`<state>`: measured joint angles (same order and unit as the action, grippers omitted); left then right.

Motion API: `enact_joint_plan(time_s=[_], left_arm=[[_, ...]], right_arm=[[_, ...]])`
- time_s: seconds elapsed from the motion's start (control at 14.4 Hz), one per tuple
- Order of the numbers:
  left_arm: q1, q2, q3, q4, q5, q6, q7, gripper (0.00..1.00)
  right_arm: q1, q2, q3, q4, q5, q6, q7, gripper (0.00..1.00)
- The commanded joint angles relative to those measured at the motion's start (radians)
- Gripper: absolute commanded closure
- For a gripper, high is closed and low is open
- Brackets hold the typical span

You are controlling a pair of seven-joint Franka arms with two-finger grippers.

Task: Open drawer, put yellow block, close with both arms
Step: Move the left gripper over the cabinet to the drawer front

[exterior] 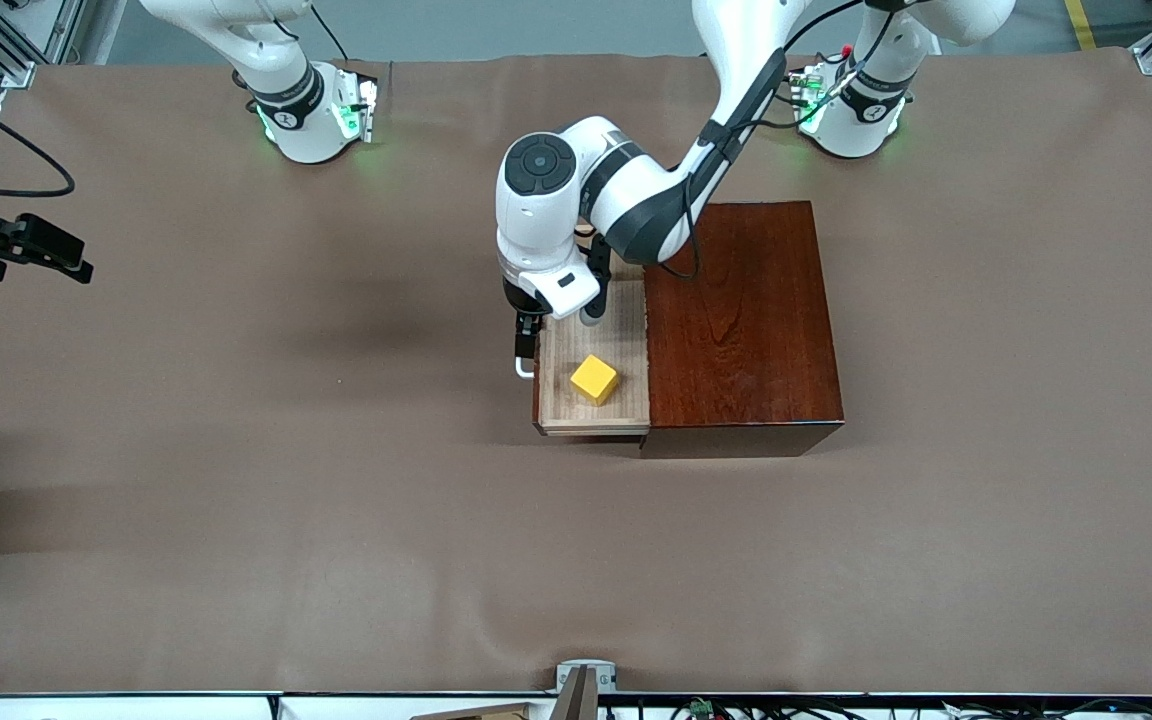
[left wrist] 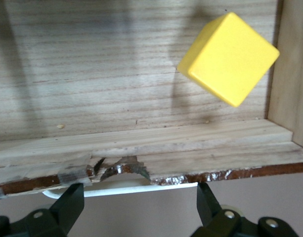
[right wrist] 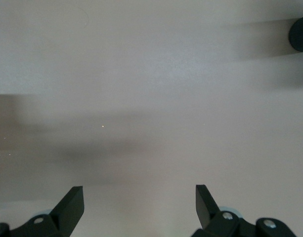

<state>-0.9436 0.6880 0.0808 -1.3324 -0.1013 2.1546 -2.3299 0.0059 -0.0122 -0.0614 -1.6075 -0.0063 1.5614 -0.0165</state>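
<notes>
The drawer [exterior: 626, 345] stands pulled out of the dark mahogany box [exterior: 741, 320], toward the right arm's end of the table. The yellow block [exterior: 594, 379] lies on the drawer's pale wood floor [left wrist: 116, 74], also seen as a cube [left wrist: 229, 58] in the left wrist view. My left gripper [exterior: 527, 335] hangs open at the drawer's front, its fingers [left wrist: 72, 202] standing off each end of the white handle [left wrist: 131, 188] without pinching it. My right gripper [right wrist: 139, 197] is open over bare table, up at the right arm's end [exterior: 76, 262], holding nothing.
Brown paper covers the table [exterior: 336, 520]. A dark rounded object [right wrist: 299, 32] shows at the edge of the right wrist view. The arms' green-lit bases [exterior: 316, 115] stand along the table's edge farthest from the front camera.
</notes>
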Motion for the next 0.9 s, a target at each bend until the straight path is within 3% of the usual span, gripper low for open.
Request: enact_joint_plan(time_s=[0.0, 0.83], left_arm=[[-0.008, 0.019, 0.025, 0.015, 0.018, -0.030, -0.051, 0.00], [-0.050, 0.044, 0.014, 0.032, 0.017, -0.044, -0.089, 0.00]], right_arm=[[-0.020, -0.005, 0.017, 0.004, -0.003, 0.000, 0.004, 0.00], [-0.021, -0.005, 0.017, 0.004, -0.003, -0.001, 0.004, 0.00]])
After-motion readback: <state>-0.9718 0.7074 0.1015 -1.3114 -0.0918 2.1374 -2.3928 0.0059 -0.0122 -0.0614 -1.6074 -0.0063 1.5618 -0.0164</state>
